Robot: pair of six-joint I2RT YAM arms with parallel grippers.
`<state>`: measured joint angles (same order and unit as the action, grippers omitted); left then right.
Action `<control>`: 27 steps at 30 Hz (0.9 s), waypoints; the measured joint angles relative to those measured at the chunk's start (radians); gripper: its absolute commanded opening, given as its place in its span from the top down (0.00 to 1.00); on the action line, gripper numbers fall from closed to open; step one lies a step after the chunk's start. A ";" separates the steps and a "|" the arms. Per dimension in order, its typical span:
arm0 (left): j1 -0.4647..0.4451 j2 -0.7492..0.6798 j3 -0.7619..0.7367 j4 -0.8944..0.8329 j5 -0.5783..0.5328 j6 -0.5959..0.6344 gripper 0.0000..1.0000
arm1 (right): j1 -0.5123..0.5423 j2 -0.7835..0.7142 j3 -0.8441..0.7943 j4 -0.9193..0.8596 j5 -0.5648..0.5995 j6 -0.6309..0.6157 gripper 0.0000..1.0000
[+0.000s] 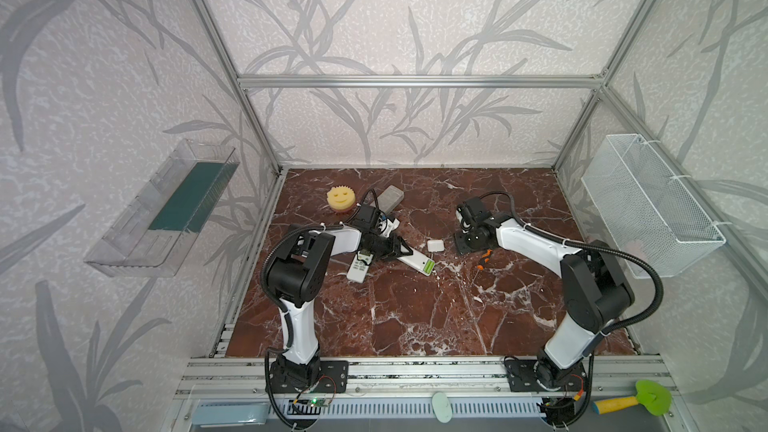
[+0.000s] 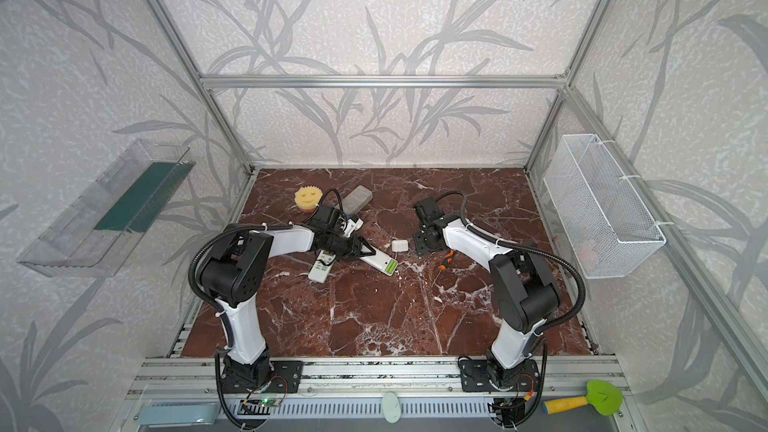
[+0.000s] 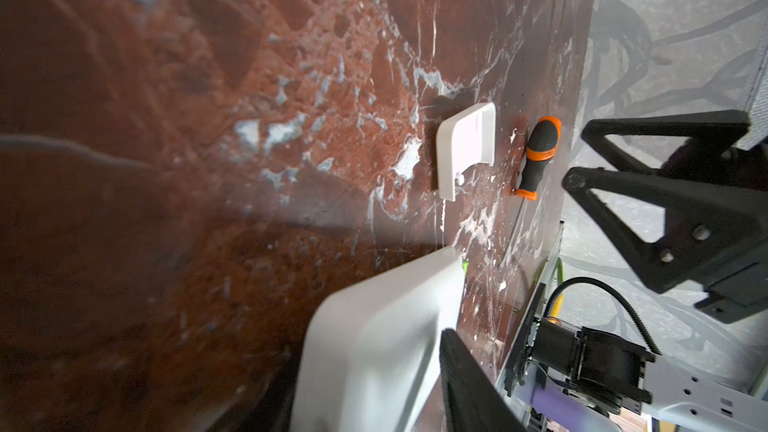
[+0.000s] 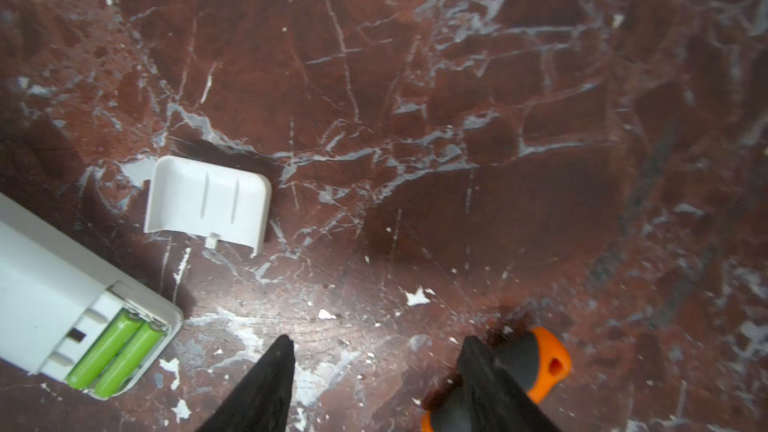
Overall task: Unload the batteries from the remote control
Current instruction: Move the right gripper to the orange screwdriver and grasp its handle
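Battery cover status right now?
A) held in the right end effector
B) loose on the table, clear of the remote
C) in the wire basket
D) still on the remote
B: the white cover lies alone on the marble table, apart from the remote, whose open bay shows two green batteries.

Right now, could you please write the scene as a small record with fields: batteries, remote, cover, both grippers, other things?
batteries: two lime-green ones visible, seated in the open compartment
remote: white, lying back side up on the table
cover: off, on the table beside the remote, not touching
left gripper: open, over the remote
right gripper: open, empty, screwdriver handle beside one finger
other things: second white remote, grey remote, smiley sponge
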<state>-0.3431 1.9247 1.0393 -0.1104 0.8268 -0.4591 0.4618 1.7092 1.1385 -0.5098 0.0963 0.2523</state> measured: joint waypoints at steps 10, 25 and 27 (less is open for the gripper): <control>0.034 -0.113 0.000 -0.098 -0.106 0.066 0.47 | -0.234 -0.181 -0.265 0.061 -0.127 0.145 0.37; -0.001 -0.359 -0.082 -0.141 -0.216 0.093 0.52 | -0.241 -0.041 -0.222 0.141 -0.256 0.235 0.40; -0.019 -0.378 -0.100 -0.146 -0.227 0.093 0.52 | -0.241 -0.019 -0.201 0.141 -0.257 0.247 0.43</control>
<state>-0.3626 1.5471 0.9398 -0.2562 0.5999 -0.3664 0.2207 1.6905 0.9375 -0.3691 -0.1604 0.4995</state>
